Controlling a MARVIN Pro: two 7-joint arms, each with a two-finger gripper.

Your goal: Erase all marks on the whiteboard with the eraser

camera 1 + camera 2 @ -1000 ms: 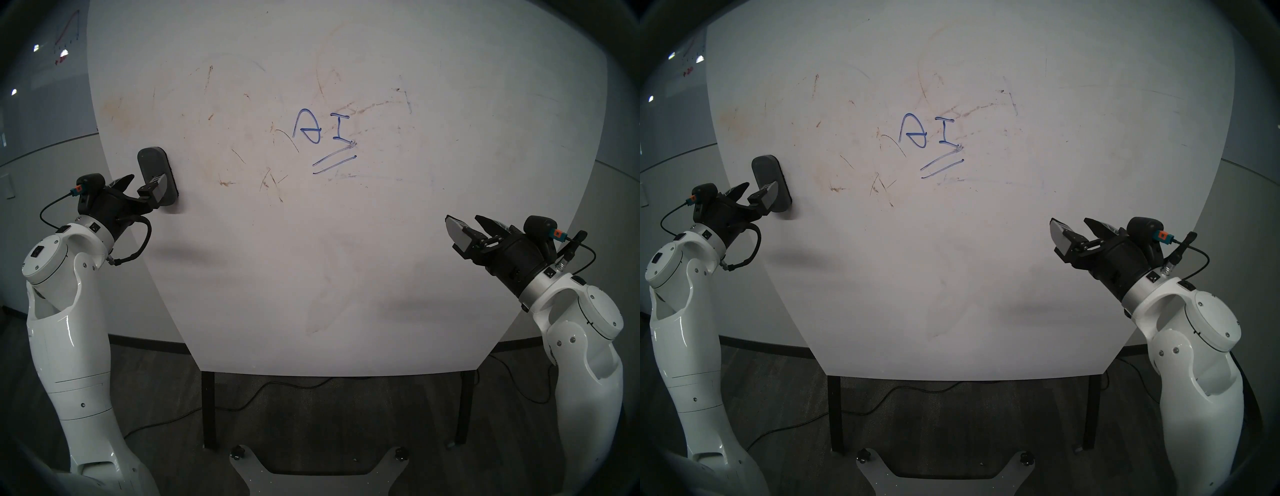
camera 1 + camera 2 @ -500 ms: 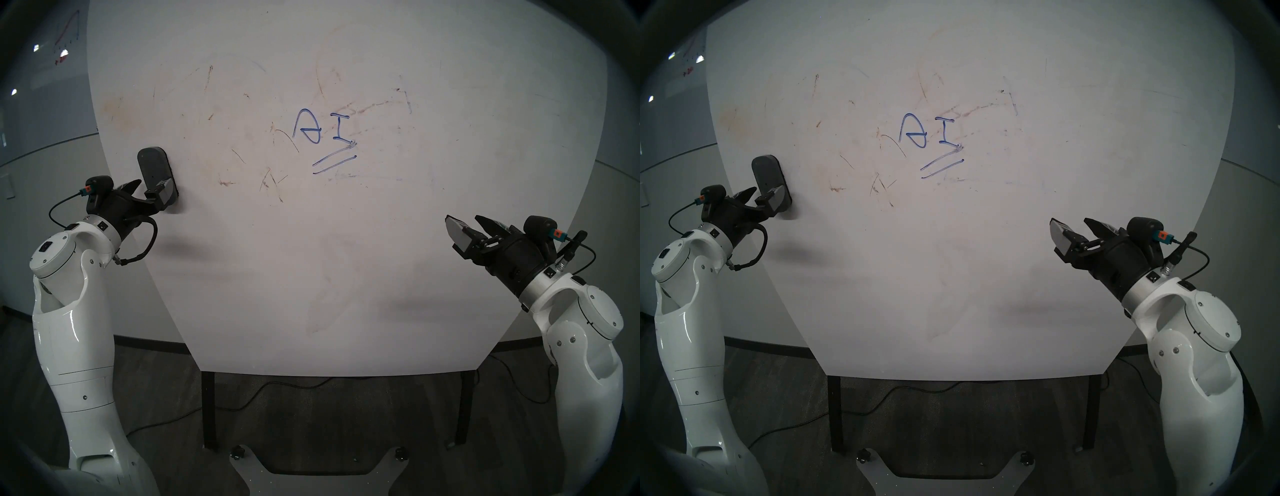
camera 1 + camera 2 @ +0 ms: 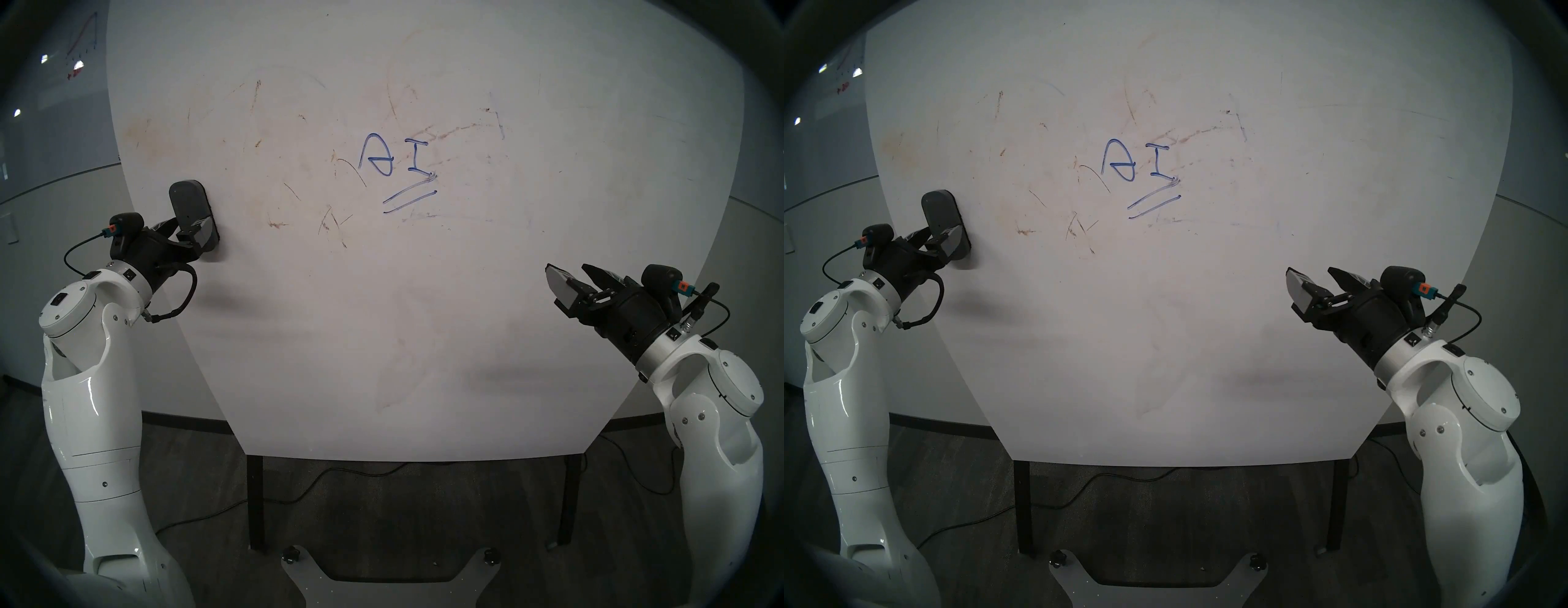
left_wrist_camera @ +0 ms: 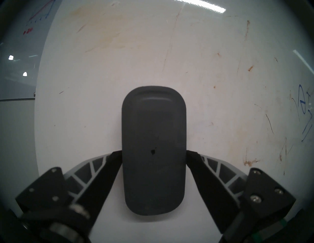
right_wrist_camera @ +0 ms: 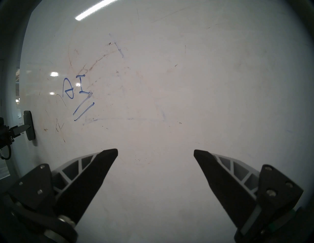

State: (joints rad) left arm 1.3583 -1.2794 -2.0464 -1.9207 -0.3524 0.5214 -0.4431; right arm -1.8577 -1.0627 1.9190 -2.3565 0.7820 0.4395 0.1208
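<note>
The whiteboard fills the view, scuffed with faint brown scratches. Blue marks sit near its middle: a crossed oval, an "I" and two slanted underlines, also visible in the right wrist view. The dark grey eraser lies flat against the board at the left edge. My left gripper straddles its lower half, and in the left wrist view both fingertips touch the sides of the eraser. My right gripper hovers open at the board's right side, holding nothing.
A grey wall board with a red graph hangs at the far upper left. Black legs hold the whiteboard up, with cables on the dark floor beneath. My base plate is at the bottom.
My left gripper has moved in along the eraser and its fingers have closed onto the eraser's sides. The eraser, the marks and the right arm have not moved.
</note>
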